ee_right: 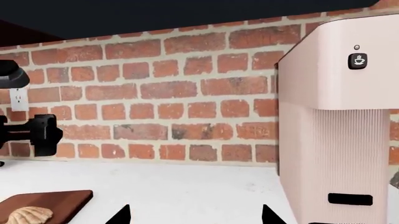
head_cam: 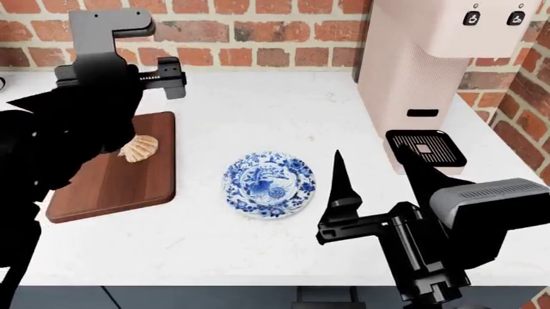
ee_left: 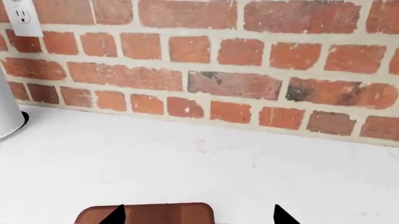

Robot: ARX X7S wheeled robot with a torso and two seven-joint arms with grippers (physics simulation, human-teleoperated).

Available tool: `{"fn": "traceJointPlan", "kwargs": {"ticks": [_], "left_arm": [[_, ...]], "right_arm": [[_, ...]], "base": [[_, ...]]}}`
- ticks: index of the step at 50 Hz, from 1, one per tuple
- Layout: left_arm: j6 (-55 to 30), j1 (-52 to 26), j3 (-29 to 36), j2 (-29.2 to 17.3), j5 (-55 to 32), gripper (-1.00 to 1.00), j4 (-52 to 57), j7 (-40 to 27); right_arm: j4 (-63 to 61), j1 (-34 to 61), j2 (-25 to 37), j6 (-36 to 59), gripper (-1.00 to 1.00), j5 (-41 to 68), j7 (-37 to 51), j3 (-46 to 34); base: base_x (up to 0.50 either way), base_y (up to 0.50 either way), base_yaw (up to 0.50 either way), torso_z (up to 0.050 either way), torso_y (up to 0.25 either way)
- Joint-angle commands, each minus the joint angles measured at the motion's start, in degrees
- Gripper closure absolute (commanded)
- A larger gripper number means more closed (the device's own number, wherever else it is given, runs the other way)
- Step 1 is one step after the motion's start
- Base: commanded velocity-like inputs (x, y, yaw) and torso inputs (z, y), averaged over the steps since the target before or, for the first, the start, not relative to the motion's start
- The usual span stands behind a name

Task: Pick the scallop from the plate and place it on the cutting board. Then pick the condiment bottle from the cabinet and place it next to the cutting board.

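Note:
The tan ribbed scallop [head_cam: 138, 148] lies on the far part of the dark reddish cutting board [head_cam: 112, 183], next to my left arm [head_cam: 90, 109]. In the left wrist view my left gripper [ee_left: 199, 215] is open and holds nothing, with one end of the cutting board [ee_left: 156, 214] below it. The blue-and-white plate [head_cam: 270, 185] sits bare at mid-counter. To the plate's right, my right gripper [head_cam: 380, 183] hangs open and empty, fingers pointing at the wall. The right wrist view also shows the right gripper [ee_right: 194, 215], the scallop [ee_right: 28, 215] and the board [ee_right: 62, 198]. The condiment bottle and cabinet are out of view.
A tall pink coffee machine [head_cam: 421, 64] stands at the back right against the brick wall [head_cam: 257, 26]. A white cylinder [ee_left: 7, 112] and a wall outlet [ee_left: 22, 18] show at the edge of the left wrist view. The white counter [head_cam: 215, 257] ends near me.

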Motion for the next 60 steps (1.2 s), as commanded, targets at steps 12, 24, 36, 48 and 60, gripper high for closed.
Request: {"fn": "traceJointPlan", "kwargs": {"ticks": [12,24,36,48,60], "left_arm": [[26.3,-8.1,-6.0,25.6,17.2,-1.0,-55.8,22.4],[28.0,-3.6,-44.5,28.6,54.1,-1.0,-55.8,35.2],[26.9,-4.1,-55.0,29.3,65.3,-1.0,-55.8,37.8],[28.2,-4.2,-55.3,29.5,65.5,-1.0,-55.8,40.2],[29.9,-4.3,-56.4,29.5,65.4,-1.0,-55.8,41.9]], "right_arm": [[0.4,54.8,0.9,25.5,-1.0,48.2,28.3,0.2],[11.1,70.9,-1.8,30.1,-1.0,53.4,30.2,-3.0],[16.6,77.5,-4.1,30.0,-1.0,54.7,29.8,-2.9],[20.4,81.1,-6.0,31.3,-1.0,54.2,30.5,-5.0],[21.0,83.3,-7.5,33.0,-1.0,54.5,31.4,-7.6]], "base": [[0.0,0.0,0.0,0.0,0.0],[0.0,0.0,0.0,0.0,0.0],[0.09,0.03,0.0,0.0,0.0],[0.49,0.25,0.0,0.0,0.0],[0.43,0.41,0.0,0.0,0.001]]}}
